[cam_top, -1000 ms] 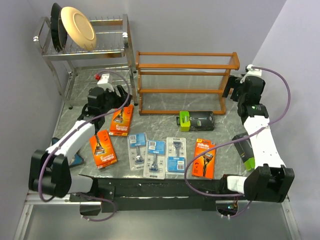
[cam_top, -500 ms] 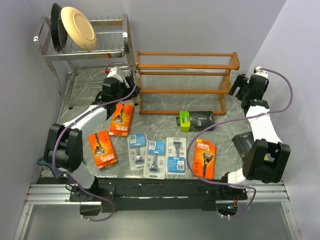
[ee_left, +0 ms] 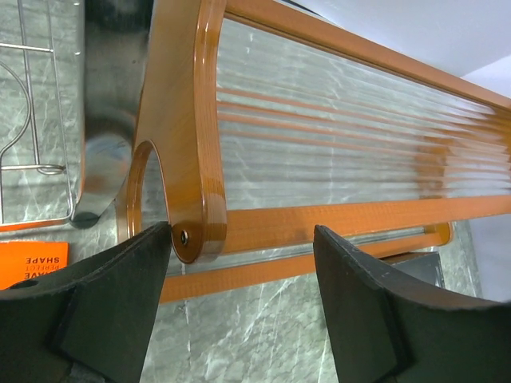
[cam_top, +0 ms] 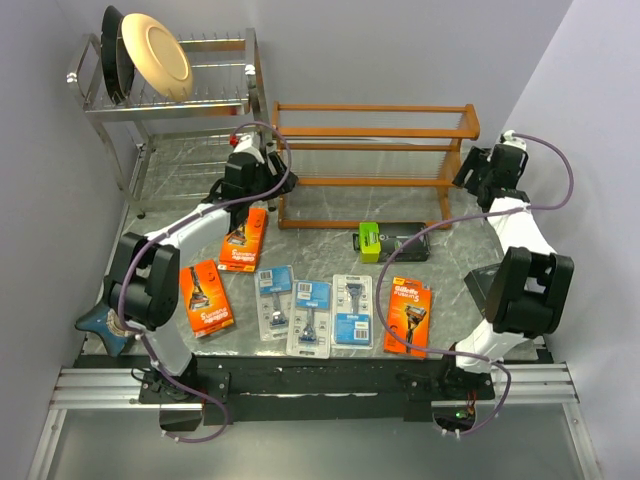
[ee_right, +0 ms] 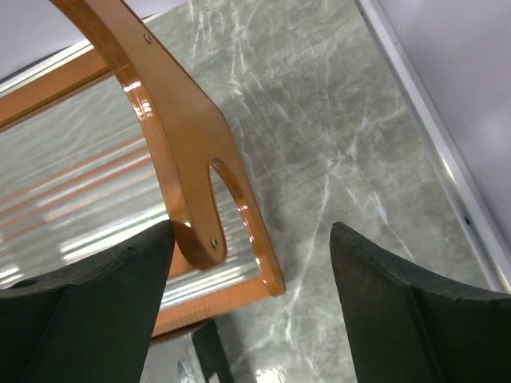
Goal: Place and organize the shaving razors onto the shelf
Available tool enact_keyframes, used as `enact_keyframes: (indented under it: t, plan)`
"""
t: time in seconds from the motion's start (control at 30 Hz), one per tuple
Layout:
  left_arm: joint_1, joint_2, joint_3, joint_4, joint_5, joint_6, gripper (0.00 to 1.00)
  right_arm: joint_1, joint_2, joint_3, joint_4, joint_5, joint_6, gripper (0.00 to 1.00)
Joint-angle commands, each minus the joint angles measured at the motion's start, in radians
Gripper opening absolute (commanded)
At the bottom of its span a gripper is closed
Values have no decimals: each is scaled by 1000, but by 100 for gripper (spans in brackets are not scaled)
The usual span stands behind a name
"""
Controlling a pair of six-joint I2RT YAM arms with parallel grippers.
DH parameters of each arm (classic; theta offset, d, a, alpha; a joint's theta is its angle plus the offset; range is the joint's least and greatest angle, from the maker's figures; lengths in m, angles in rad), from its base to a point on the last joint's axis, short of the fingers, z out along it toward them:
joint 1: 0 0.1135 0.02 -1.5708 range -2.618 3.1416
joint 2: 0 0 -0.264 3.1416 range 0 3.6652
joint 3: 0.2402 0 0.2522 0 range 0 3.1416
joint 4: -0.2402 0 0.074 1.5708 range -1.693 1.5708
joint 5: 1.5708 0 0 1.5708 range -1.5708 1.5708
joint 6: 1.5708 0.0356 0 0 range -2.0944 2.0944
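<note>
The shelf (cam_top: 372, 165), reddish-brown wood, stands empty at the back centre. The shaving razors lie flat on the marble in front: orange packs (cam_top: 243, 238) (cam_top: 205, 296) (cam_top: 408, 317), three blue blister cards (cam_top: 273, 300) (cam_top: 310, 317) (cam_top: 352, 310) and a green-and-black box (cam_top: 393, 241). My left gripper (cam_top: 266, 182) (ee_left: 243, 239) is open at the shelf's left end panel (ee_left: 180, 120), whose lower lobe sits beside one finger (ee_left: 104, 303). My right gripper (cam_top: 470, 172) (ee_right: 251, 239) is open at the right end panel (ee_right: 184, 152). Neither holds anything.
A chrome dish rack (cam_top: 170, 95) with plates stands at the back left, its foot (ee_left: 112, 120) close to the shelf's left end. A blue star-shaped dish (cam_top: 100, 322) lies at the left edge. A dark box (cam_top: 485, 285) shows partly behind the right arm. Walls enclose both sides.
The left gripper has swung right, from above the orange pack to the shelf's left end. The right gripper has shifted to the shelf's right end, and its jaws have narrowed slightly.
</note>
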Motion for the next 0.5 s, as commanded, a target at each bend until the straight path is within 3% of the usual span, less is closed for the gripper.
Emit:
enact_keyframes:
  t: [0.0,0.13,0.23,0.47]
  plan:
    - [-26,22,63,21,-5,-2,77,-14,45,67,38,67,-4,81]
    - [-45,43,74,34,-5,1,78,-35,57,67,38,81,-18,66]
    - [-62,56,83,44,-4,3,79,-64,53,64,28,91,-14,60]
    - [-96,102,132,46,13,-14,80,-135,39,44,23,78,-15,56]
